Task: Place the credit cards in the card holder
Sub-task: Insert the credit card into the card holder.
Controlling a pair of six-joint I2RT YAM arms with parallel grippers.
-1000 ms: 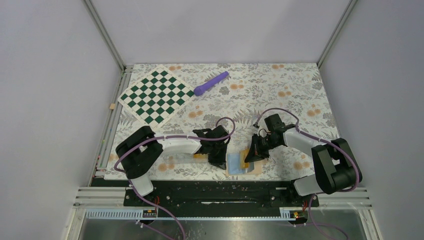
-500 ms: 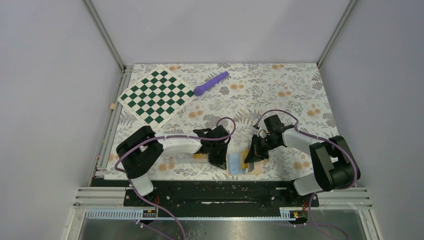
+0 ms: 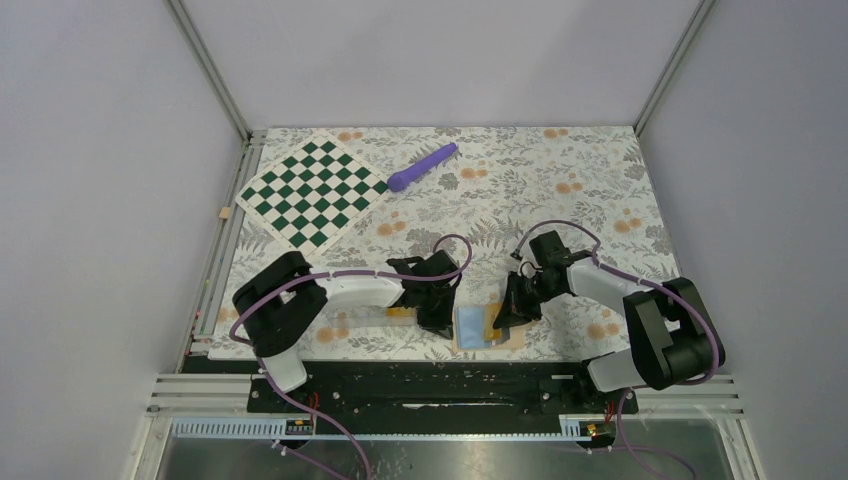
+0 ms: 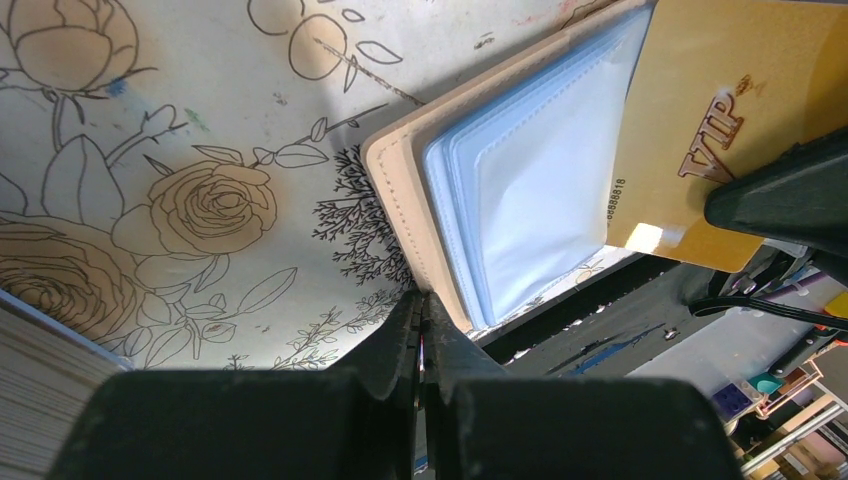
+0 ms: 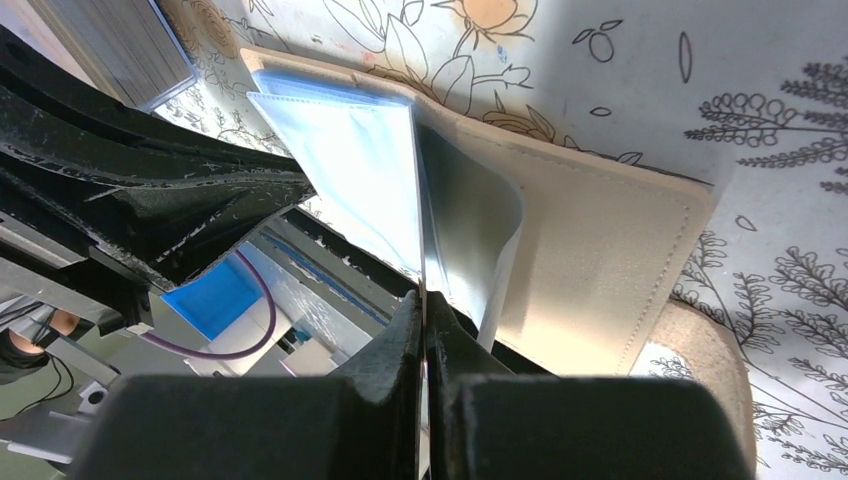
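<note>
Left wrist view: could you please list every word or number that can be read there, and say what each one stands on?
"VIP": on the orange-yellow credit card, in ornate lettering.
A row of small digits along that card's edge, next to the blue pockets of the card holder: mostly eights, too small to read with certainty.
Nothing else legible in this view.

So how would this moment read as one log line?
right fingers: shut on credit card at open card holder | left fingers: shut, at holder's edge
</note>
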